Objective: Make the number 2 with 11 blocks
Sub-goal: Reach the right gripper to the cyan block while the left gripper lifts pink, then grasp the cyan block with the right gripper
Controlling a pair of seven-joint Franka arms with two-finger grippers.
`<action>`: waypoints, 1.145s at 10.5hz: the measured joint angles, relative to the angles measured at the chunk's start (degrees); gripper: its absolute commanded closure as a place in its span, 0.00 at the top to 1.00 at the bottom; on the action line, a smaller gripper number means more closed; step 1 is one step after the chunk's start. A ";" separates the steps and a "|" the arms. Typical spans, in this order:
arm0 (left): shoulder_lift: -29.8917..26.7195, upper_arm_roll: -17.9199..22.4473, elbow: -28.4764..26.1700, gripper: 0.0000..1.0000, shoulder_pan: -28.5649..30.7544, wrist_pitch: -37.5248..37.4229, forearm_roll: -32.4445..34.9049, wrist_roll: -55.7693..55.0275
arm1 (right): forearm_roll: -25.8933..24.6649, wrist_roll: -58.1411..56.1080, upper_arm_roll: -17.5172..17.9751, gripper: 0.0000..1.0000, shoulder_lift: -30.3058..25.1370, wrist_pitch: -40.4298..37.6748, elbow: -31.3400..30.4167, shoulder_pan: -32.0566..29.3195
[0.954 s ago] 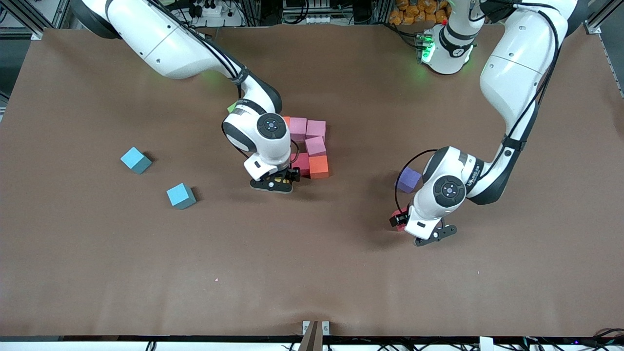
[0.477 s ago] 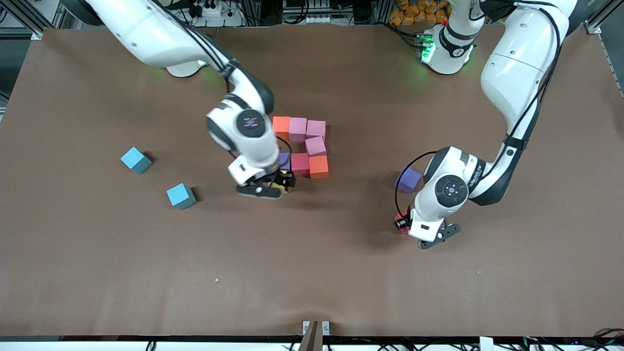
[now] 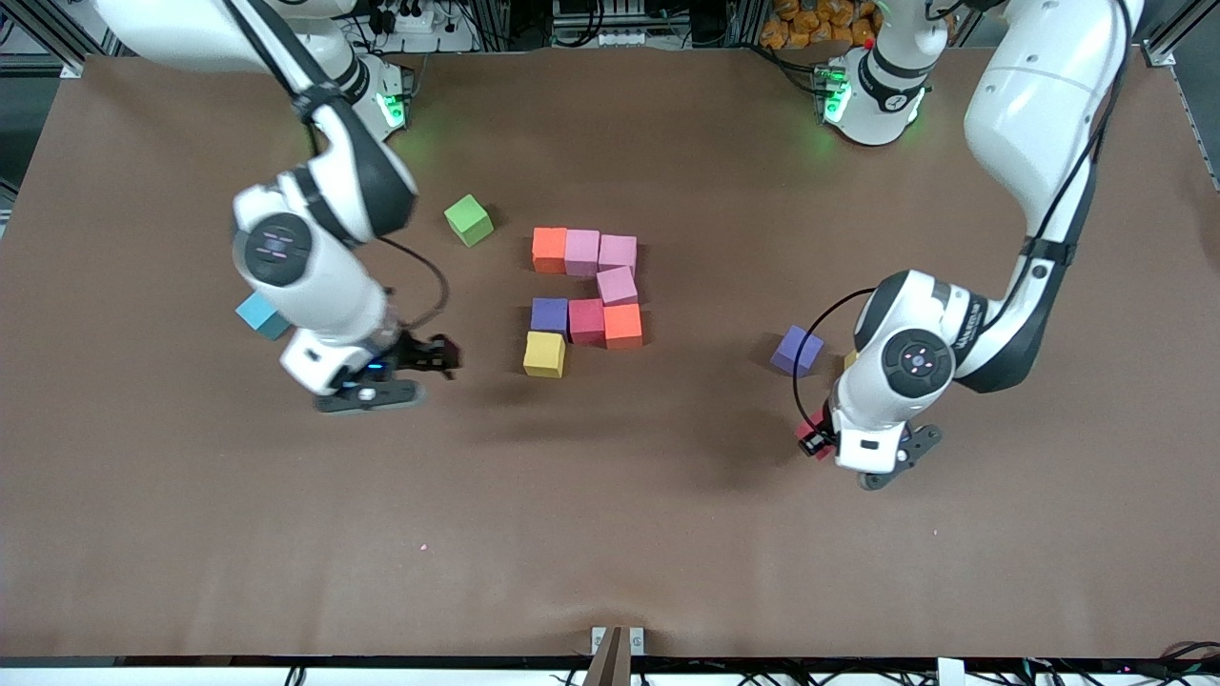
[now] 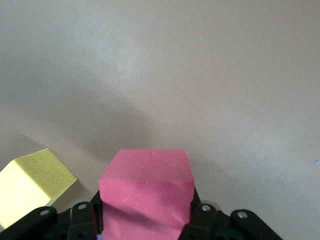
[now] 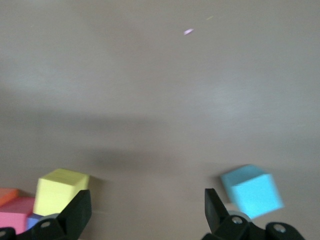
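The number 2 [image 3: 586,286] sits mid-desk, part built: a top row of orange and two pinks, one pink below its end, a middle row of purple, red and orange, and a yellow block [image 3: 543,353] starting the down-stroke, nearest the front camera; we count eight cubes set, so the bottom row is missing

The step in hand, as we judge it, is the fetch of the next piece; the left gripper [image 3: 812,442], toward the left arm's end of the desk, has its fingers closed on a red block [image 4: 145,185], with a second yellow block [image 4: 30,185] just beside it and a purple cube [image 3: 797,350] near; the red block is off the brown desk [image 3: 667,534] already

The right gripper [image 3: 434,355] hangs with fingers wide and empty, over a light blue block [image 5: 252,192]

Next we would carry the red block across and set it flush below the yellow one, square to the row, without nudging the neighbours; foam is light and shifts easily
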 measured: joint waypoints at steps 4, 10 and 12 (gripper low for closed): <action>-2.33 0.06 0.01 0.00 0.42 -0.44 -0.03 -5.66 | 0.42 -1.49 -3.81 1.00 -8.67 -7.98 0.59 -1.74; -2.07 0.11 -0.30 0.00 1.89 -0.45 -0.06 -5.78 | 1.75 -6.51 -9.21 1.00 -12.96 -19.65 7.45 -5.52; -2.05 -0.39 -0.29 0.00 1.41 -0.44 -0.06 -5.78 | 3.87 -9.32 -14.23 1.00 -13.14 -19.78 8.26 -5.20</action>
